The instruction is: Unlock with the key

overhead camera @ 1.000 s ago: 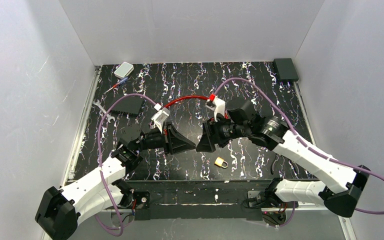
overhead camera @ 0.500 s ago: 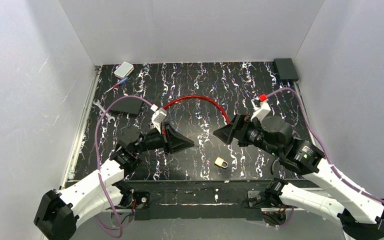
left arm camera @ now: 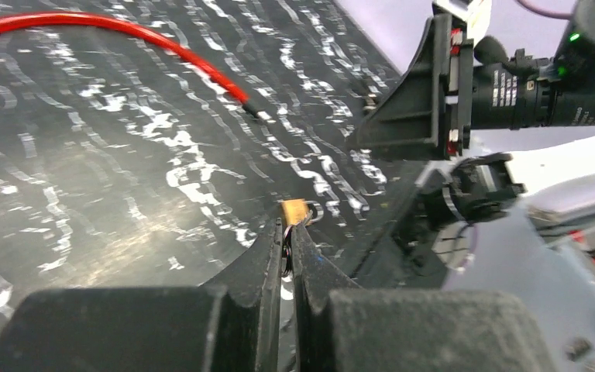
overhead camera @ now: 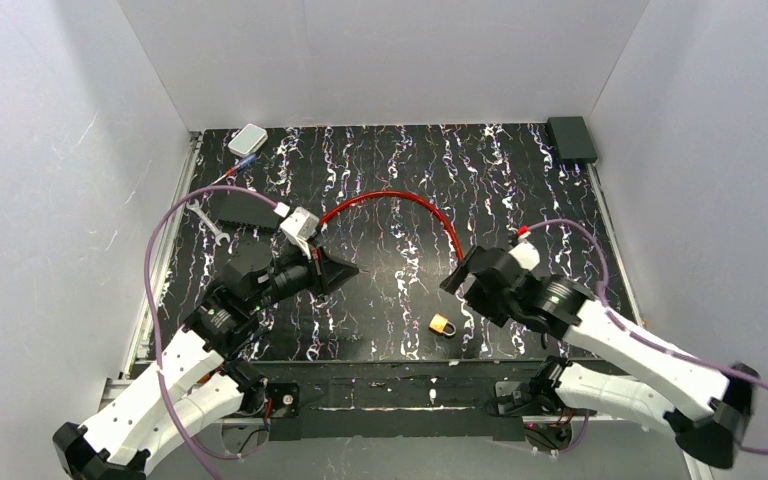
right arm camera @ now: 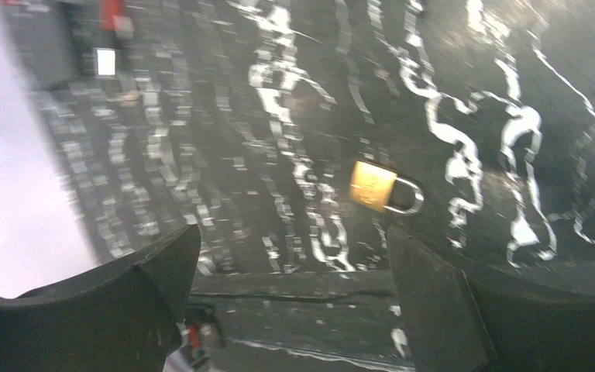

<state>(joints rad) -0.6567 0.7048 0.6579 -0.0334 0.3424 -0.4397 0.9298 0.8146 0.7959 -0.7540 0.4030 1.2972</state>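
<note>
The lock [overhead camera: 442,324] was seen on the table [overhead camera: 520,170].
Left tool [left arm camera: 285,229] was shut on a ring [left arm camera: 287,249]; right tool [right arm camera: 290,236] was held wide open.

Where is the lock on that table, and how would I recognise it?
Start with the black, white-streaked table and go to its near edge, about halfway along. There, nearer than the curved red cable, lies a small padlock. It is the only brass-yellow thing, with a silver loop at one end.
</note>
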